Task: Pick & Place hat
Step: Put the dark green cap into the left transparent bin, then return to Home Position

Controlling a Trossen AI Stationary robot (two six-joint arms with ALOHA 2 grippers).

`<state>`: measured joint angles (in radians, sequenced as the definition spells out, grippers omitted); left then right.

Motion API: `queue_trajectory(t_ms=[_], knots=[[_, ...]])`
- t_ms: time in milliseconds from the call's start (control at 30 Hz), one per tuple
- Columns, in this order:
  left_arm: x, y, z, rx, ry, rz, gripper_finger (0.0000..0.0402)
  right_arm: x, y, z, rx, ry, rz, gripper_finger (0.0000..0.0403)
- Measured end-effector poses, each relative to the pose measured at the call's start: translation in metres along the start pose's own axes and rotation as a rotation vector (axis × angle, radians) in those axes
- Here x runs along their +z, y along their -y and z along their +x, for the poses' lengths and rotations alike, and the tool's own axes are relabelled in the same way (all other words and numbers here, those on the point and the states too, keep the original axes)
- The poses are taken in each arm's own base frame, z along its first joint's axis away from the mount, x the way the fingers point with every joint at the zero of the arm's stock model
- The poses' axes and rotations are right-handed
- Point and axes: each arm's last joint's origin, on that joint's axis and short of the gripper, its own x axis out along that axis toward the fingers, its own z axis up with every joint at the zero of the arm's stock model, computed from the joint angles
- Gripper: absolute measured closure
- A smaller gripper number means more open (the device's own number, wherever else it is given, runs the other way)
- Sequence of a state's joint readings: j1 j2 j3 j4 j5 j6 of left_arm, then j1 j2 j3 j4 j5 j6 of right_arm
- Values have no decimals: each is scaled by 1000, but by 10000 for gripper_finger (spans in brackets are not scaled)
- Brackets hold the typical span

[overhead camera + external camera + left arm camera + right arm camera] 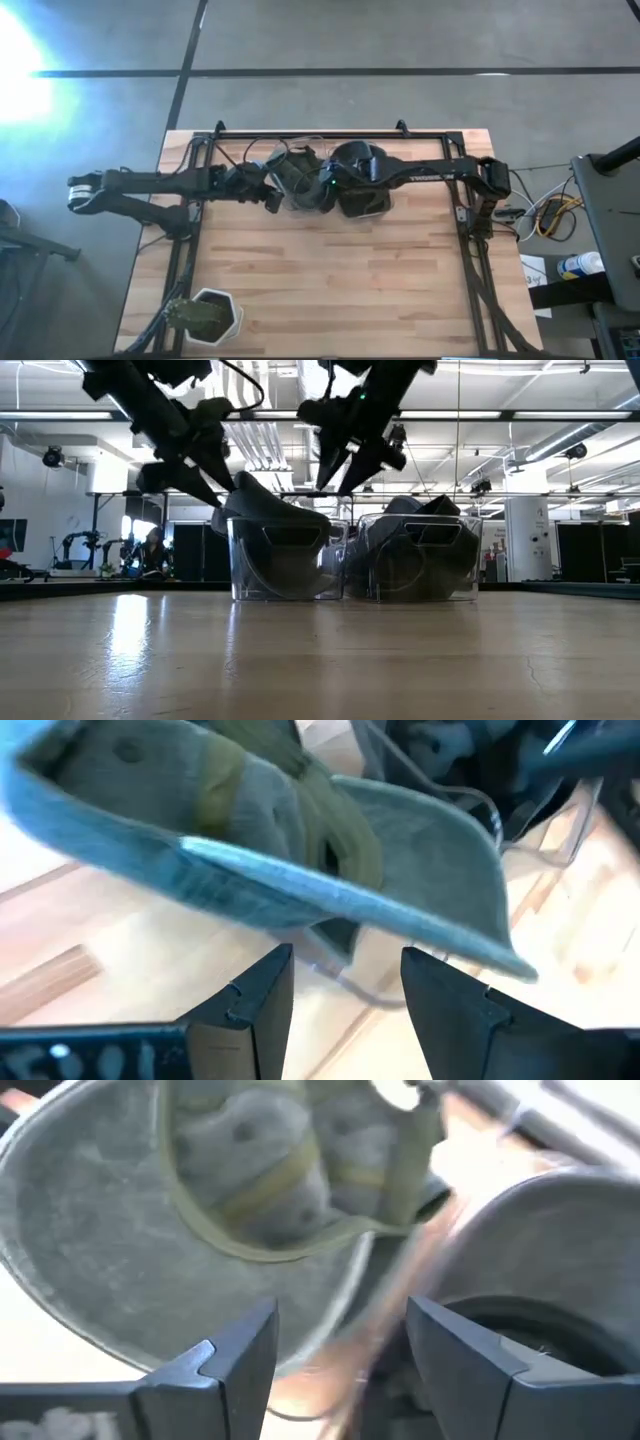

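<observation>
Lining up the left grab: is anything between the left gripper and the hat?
Nothing visible does. The left gripper is open just short of the hat, whose brim juts over the clear bin's rim. The right gripper hovers open above it.

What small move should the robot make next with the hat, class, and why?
Probably draw both arms up and away. The hat lies tilted on the rim of the left clear bin, while the left gripper and right gripper are open, holding nothing.
</observation>
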<state>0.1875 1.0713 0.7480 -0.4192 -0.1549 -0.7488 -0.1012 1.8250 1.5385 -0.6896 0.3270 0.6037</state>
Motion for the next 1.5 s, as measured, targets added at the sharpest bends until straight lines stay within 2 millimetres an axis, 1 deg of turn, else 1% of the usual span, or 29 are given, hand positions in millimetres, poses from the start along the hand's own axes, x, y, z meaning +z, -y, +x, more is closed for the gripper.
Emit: queue_trajectory(t_ms=[133, 200, 267, 367, 467, 567, 667, 767, 867, 933, 1000, 1033, 1133, 1233, 1400, 1500], knots=[[5, 0, -23, 39, -47, 38, 223, 9, 2, -27, -7, 53, -46, 188], [8, 3, -37, 15, -44, 58, 223, 12, 3, -43, 19, 85, -72, 188], [11, 7, -49, -53, -37, 66, 223, 11, 4, -60, 44, 111, -95, 188], [14, 14, -65, -203, -1, 117, 223, 3, 4, -89, 94, 152, -160, 188], [14, 22, -77, -360, 54, 175, 223, -10, 10, -118, 149, 191, -193, 188], [11, 29, -84, -469, 93, 221, 223, -33, 22, -136, 185, 193, -190, 188], [7, 32, -86, -512, 100, 254, 223, -60, 39, -151, 218, 187, -181, 188], [2, 28, -84, -487, 77, 264, 223, -86, 57, -165, 266, 174, -190, 188], [-4, 21, -82, -434, -9, 155, 223, -107, 78, -174, 288, 174, -82, 188], [-7, 25, -85, -492, 5, 195, 223, -119, 96, -177, 266, 183, 25, 188], [-8, 30, -89, -575, 51, 252, 223, -130, 111, -178, 280, 176, 154, 188], [-8, 31, -92, -605, 77, 269, 223, -136, 115, -178, 301, 187, 165, 188], [-10, 30, -99, -672, 122, 308, 223, -148, 119, -180, 464, 257, 97, 188], [-19, 24, -100, -728, 154, 323, 223, -157, 124, -179, 624, 376, 46, 188], [-38, 7, -91, -841, 281, 325, 223, -176, 133, -168, 829, 587, 8, 188], [-52, -5, -83, -929, 379, 321, 223, -188, 140, -160, 902, 687, 3, 188]])
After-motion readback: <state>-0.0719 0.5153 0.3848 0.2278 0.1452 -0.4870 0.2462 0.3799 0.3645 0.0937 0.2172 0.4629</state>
